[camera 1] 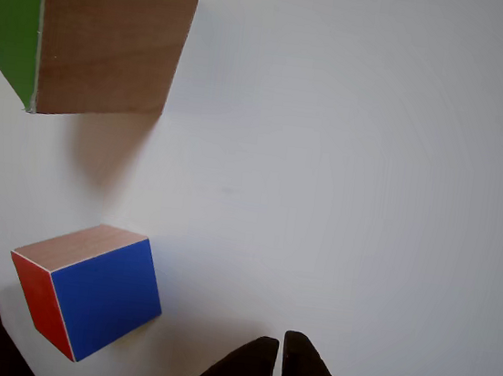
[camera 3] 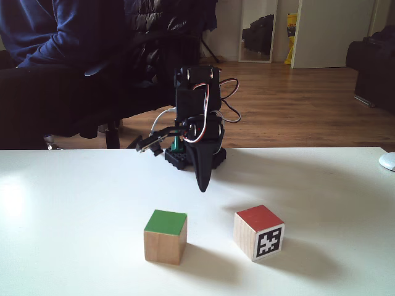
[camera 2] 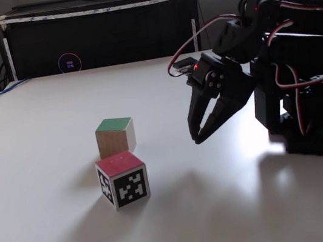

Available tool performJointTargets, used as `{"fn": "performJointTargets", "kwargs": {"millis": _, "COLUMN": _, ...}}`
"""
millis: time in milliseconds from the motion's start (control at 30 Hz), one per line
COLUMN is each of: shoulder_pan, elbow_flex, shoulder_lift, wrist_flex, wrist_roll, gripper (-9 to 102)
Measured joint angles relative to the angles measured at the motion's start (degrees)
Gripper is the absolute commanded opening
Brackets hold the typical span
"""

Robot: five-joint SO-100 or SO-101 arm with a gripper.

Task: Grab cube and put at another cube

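The cube (camera 1: 105, 37), plain wood with a green face, rests on the white table (camera 1: 373, 166) at the upper left of the other view. Another cube (camera 1: 96, 293), with red and blue faces, lies below it, a short gap between them. Low in that view my gripper (camera 1: 281, 346) is shut and holds nothing, to the right of the red and blue cube. In a fixed view the green-topped cube (camera 2: 115, 137) stands just behind the red-topped cube (camera 2: 123, 179), which carries black and white markers; my gripper (camera 2: 198, 138) hovers to their right, pointing down. Another fixed view shows the green cube (camera 3: 165, 236), the red cube (camera 3: 259, 232) and my gripper (camera 3: 202, 184) behind them.
The arm's base (camera 2: 316, 127) stands at the table's right side. A black cabinet (camera 2: 98, 32) lines the far edge. A seated person (camera 3: 62, 37) is behind the table, and a white mouse (camera 3: 387, 161) lies at its right edge.
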Motion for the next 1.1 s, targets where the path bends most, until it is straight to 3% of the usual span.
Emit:
{"fn": "performJointTargets", "kwargs": {"millis": 200, "shoulder_pan": 0.00, "elbow_flex": 0.00, "shoulder_lift": 0.00, "wrist_flex": 0.53, "wrist_roll": 5.54, "gripper": 0}}
{"fn": "performJointTargets", "kwargs": {"millis": 700, "shoulder_pan": 0.26, "elbow_flex": 0.00, "shoulder_lift": 0.00, "wrist_flex": 0.09, "wrist_roll": 6.33, "gripper": 1}}
{"fn": "performJointTargets", "kwargs": {"millis": 933, "shoulder_pan": 3.52, "elbow_flex": -7.47, "shoulder_lift": -0.53, "wrist_flex": -1.41, "wrist_roll": 8.88, "gripper": 18}}
{"fn": "performJointTargets", "kwargs": {"millis": 1100, "shoulder_pan": 4.57, "elbow_flex": -18.81, "shoulder_lift": -14.85, "wrist_flex": -1.41, "wrist_roll": 12.57, "gripper": 29}}
